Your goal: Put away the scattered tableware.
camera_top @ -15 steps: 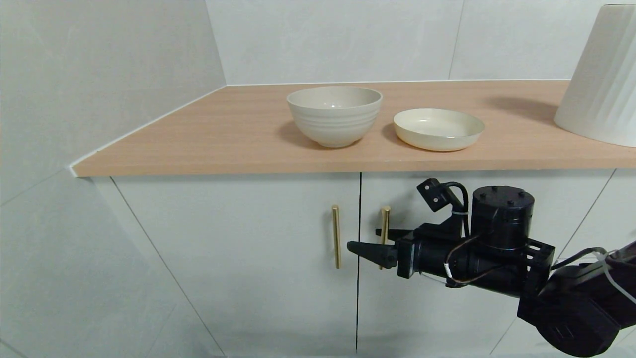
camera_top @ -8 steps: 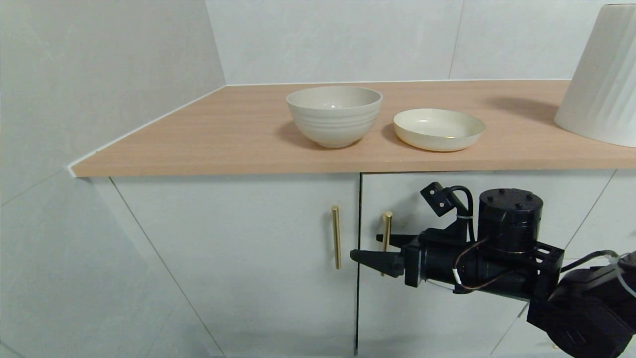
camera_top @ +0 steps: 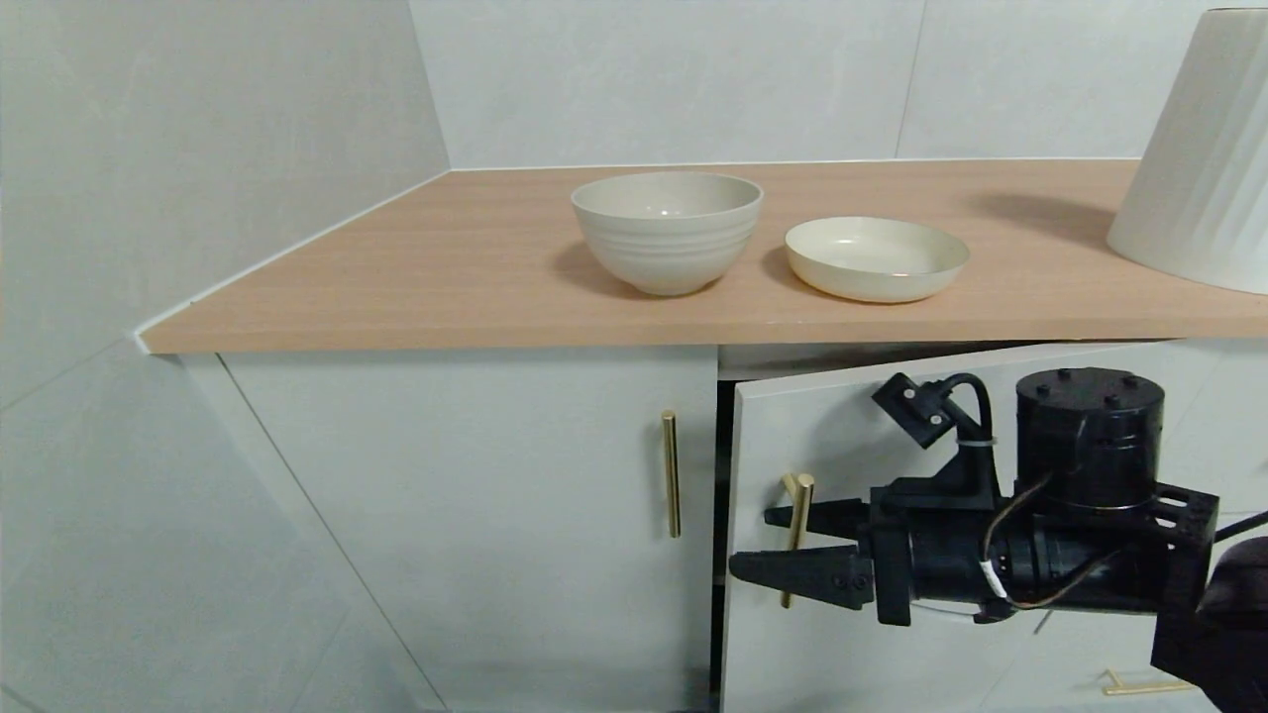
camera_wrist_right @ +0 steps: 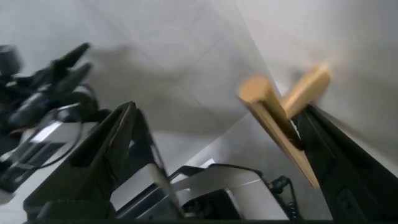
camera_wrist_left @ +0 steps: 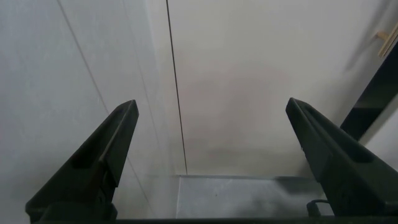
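Note:
A deep ribbed off-white bowl (camera_top: 666, 230) and a shallow cream plate (camera_top: 877, 257) stand side by side on the wooden countertop (camera_top: 446, 277). Below them, my right gripper (camera_top: 783, 545) is at the right cabinet door (camera_top: 822, 644). Its fingers are open and straddle the gold handle (camera_top: 795, 535), one on each side. That door stands ajar, with a dark gap along its left and top edges. In the right wrist view the handle (camera_wrist_right: 280, 124) sits close to one finger of the right gripper (camera_wrist_right: 217, 115). My left gripper (camera_wrist_left: 211, 106) is open and holds nothing, facing a pale panel with a seam.
The left cabinet door (camera_top: 475, 515) is closed, with its gold handle (camera_top: 671, 473) beside the gap. A tall white ribbed shade (camera_top: 1204, 158) stands at the counter's right end. Tiled walls close in the left side and back. A small gold pull (camera_top: 1139, 683) shows low on the right.
The right cabinet door has swung outward from closed to ajar. My right gripper moved to the right with the handle between its fingers.

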